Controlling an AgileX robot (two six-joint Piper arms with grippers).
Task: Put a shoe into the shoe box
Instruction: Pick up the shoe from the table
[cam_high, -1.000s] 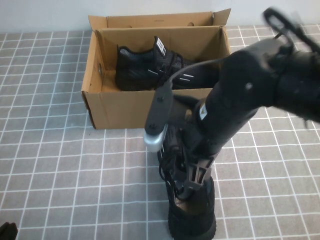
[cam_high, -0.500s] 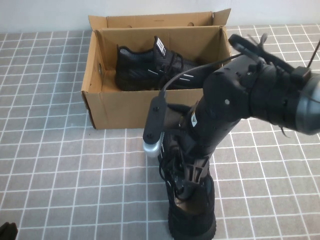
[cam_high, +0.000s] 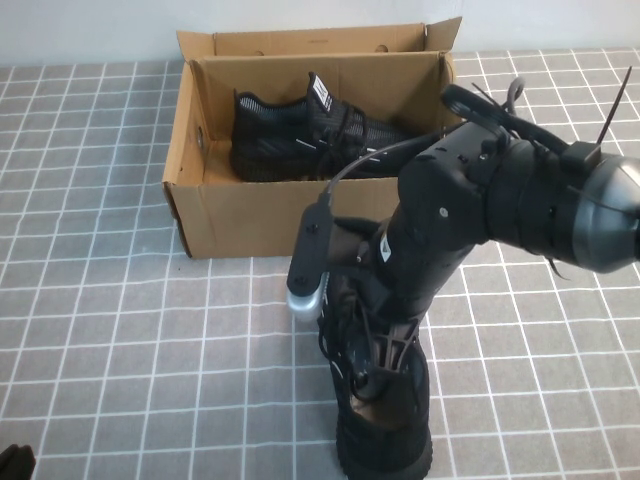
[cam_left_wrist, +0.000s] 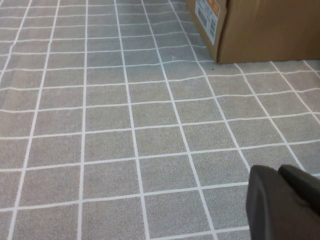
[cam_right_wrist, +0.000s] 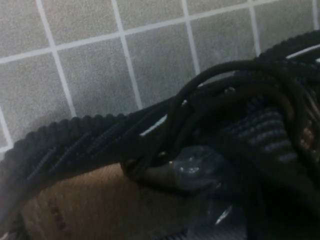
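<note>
Right arm has lowered further over the loose shoe (cam_high: 385, 425) on the tiles; right gripper (cam_high: 378, 365) down at its collar, grip unclear. Shoe box (cam_high: 215, 215) holds one black shoe (cam_high: 305, 135). Left gripper (cam_left_wrist: 282, 202) parked near-left, fingers together

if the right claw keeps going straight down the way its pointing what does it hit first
Most likely the black shoe on the tiled floor: the right claw points down into its opening, already among the laces. The left claw sits low over bare tiles, away from it.
</note>
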